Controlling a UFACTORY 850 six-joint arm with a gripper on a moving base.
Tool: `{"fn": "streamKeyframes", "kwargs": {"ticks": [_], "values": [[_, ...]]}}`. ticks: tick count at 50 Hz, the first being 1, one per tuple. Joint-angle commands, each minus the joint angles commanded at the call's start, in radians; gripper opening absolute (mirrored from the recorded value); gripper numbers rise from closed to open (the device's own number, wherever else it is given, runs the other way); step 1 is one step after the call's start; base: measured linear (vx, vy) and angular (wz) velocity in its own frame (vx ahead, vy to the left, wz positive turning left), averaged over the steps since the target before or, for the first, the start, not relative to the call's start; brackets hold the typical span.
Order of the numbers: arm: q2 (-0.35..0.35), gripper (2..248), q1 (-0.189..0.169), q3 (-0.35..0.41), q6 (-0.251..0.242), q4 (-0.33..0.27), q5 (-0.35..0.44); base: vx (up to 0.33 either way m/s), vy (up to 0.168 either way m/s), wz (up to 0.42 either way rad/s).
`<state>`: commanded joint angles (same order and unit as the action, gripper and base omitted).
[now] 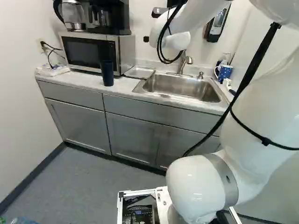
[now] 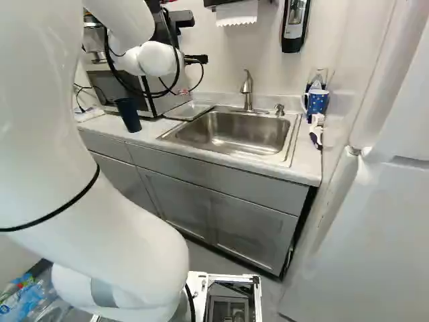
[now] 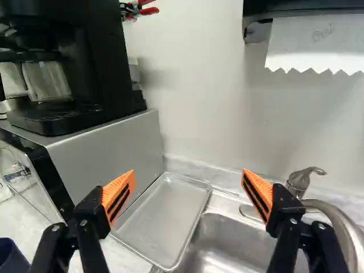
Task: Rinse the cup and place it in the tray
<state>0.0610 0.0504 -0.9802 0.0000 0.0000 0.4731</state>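
Observation:
Partly hidden by the wrist, my gripper [image 2: 196,59] is over the back of the counter. In the wrist view the gripper [image 3: 189,179] is open, its orange pads wide apart with nothing between them. Beyond and below them lies the shallow metal tray [image 3: 168,213], with nothing on it, between microwave and sink. The dark blue cup [image 1: 107,73] stands upright on the counter in front of the microwave; only part of the cup [image 3: 11,259] shows, outside the left finger. The sink [image 2: 234,133] and its faucet [image 2: 247,90] are right of the tray.
The microwave [image 1: 91,52] carries a black coffee machine [image 3: 74,62] and a glass kettle [image 1: 74,16]. A paper towel holder [image 3: 307,8] hangs on the wall. Right of the sink stand a blue spotted mug [image 2: 316,102] and a brush [image 2: 316,134]. A white fridge [image 2: 382,221] stands at the right.

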Motion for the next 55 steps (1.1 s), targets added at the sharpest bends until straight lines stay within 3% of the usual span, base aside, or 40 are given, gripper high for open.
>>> {"fn": "streamKeyframes", "kwargs": {"ticks": [27, 55], "values": [[0.0, 247, 0.0, 0.0, 0.0, 0.0, 0.0, 0.069, -0.075, 0.012], [-0.002, 247, 0.0, -0.002, 0.0, 0.0, 0.0, 0.003, -0.003, -0.001]]}}
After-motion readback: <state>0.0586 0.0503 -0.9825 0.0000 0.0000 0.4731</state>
